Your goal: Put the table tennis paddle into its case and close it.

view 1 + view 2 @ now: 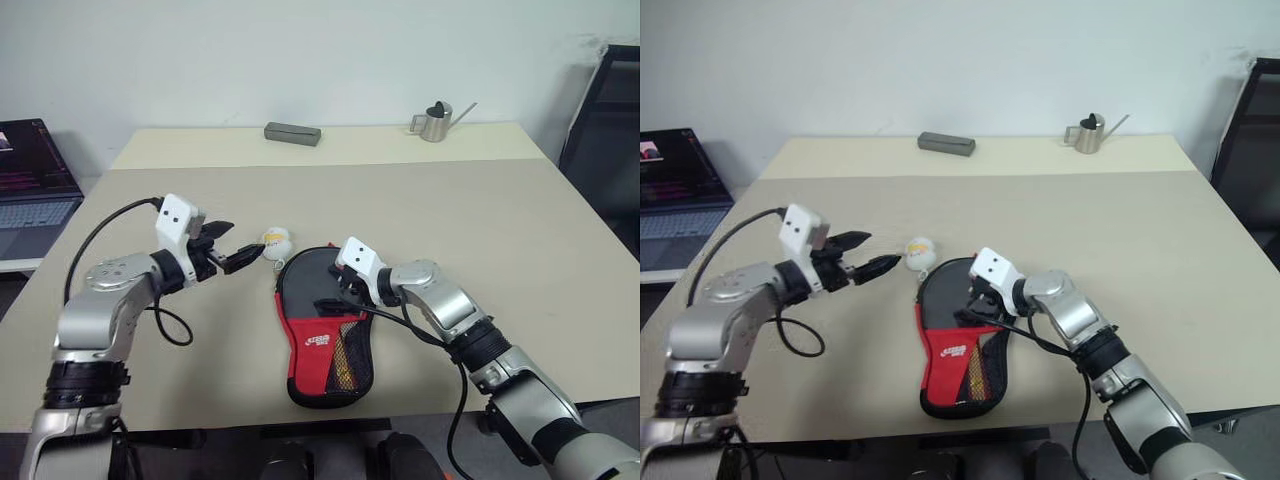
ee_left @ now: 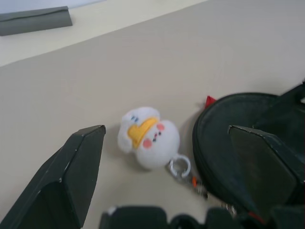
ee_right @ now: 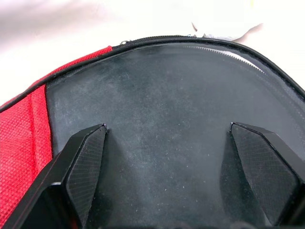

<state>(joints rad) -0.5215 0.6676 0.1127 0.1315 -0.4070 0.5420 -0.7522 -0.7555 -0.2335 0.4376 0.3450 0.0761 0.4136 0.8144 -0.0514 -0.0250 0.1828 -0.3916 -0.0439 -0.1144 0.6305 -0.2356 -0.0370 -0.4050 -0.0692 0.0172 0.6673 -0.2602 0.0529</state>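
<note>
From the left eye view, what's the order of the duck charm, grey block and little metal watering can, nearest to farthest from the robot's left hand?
1. Duck charm, just past the left hand.
2. Grey block, at the table's far edge.
3. Watering can, far right corner.

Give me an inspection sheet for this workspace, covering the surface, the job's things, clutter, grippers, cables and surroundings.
Surface: beige table, bare around the work.
Job's things: case lies flat near the front edge; its ball charm rests on the table beside the round end. Paddle: cannot tell whether it is inside.
Clutter: grey bar and metal watering can at the far edge.
Grippers: left gripper open, pointing at the charm; right gripper open over the case's black face.
Cables: black cable loops from the left wrist.
Surroundings: laptop at left, dark chair at right.
</note>
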